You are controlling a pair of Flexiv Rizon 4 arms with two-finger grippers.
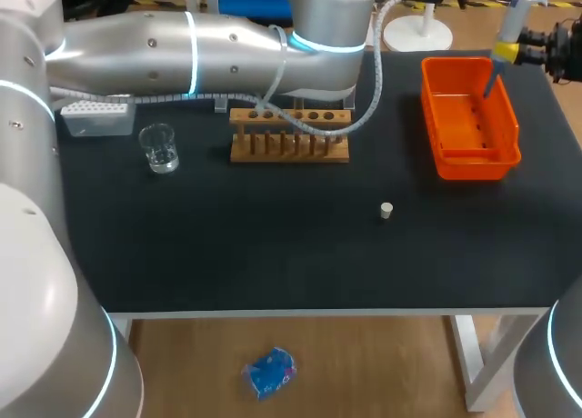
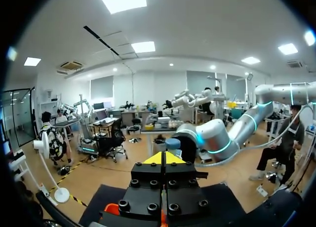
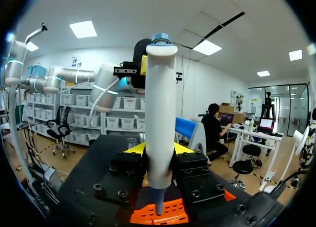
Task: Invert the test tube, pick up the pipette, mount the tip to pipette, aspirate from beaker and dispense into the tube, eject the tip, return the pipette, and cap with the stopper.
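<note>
1. The left arm comes in from the left and stretches across the rear part of the black tabletop, high above it. In its wrist view the left gripper looks out over the far edge. Its jaws are pressed together, the yellow tips meet, and nothing is between them.
2. A pale tip box stands near the rear left corner of the tabletop.
3. A clear glass beaker stands upright just in front of the tip box and a little to its right, apart from it.
4. A wooden tube rack stands in the rear middle, with a row of holes on top and a row of pegs along its front. A grey hose of the left arm hangs across it.
5. A small white stopper stands alone on the tabletop, in front of the rack and to its right, well apart from everything else.
6. An orange bin stands at the rear right, near the right edge of the tabletop.
7. The right gripper is above the rear of the orange bin, and its jaws are pinching the pipette from two sides. The pipette is nearly upright, with its blue-capped head on top. Its narrow lower end points down into the bin. I cannot tell if it touches the bin.
</note>
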